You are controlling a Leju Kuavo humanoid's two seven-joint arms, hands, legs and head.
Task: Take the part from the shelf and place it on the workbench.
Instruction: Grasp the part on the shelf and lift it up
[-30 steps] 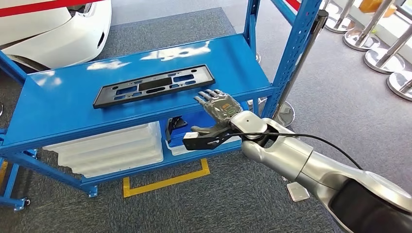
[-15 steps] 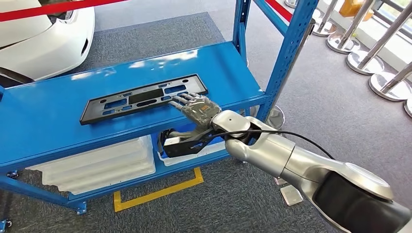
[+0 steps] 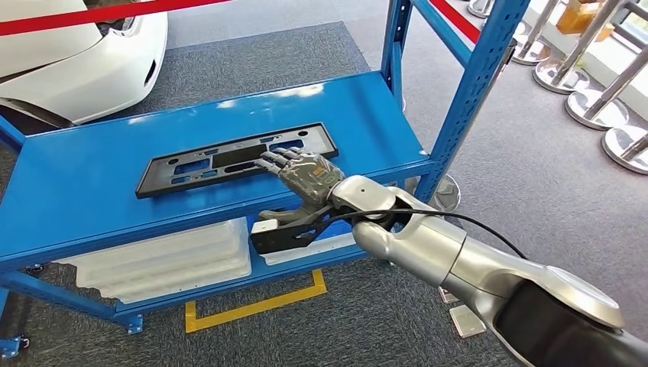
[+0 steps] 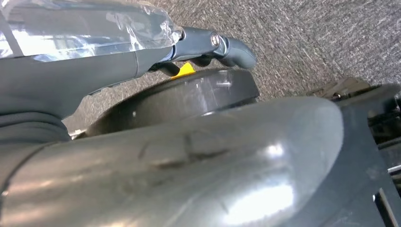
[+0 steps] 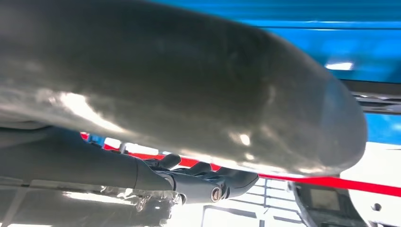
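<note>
A long black plastic part (image 3: 229, 157) with cut-outs lies flat on the top board of the blue shelf (image 3: 92, 183). My right hand (image 3: 306, 174) reaches over the shelf's front edge, its fingers stretched out flat and their tips in the air well above the part's near rim, right of its middle. Its thumb is held higher than the board. In the right wrist view the dark fingers (image 5: 208, 182) run out above the blue shelf (image 5: 331, 42). My left hand (image 4: 208, 45) hangs over grey carpet, holding nothing.
White moulded trays (image 3: 168, 256) sit on the lower shelf. A blue upright (image 3: 481, 84) rises at the shelf's right corner. A white car (image 3: 76, 53) and red tape (image 3: 115, 9) are behind. Steel stanchion bases (image 3: 588, 107) stand at the right. Yellow floor marking (image 3: 252, 302) lies below.
The camera has shifted. My right hand has moved from the shelf's front edge, right of the part, up and left until its fingertips hover above the part's near rim.
</note>
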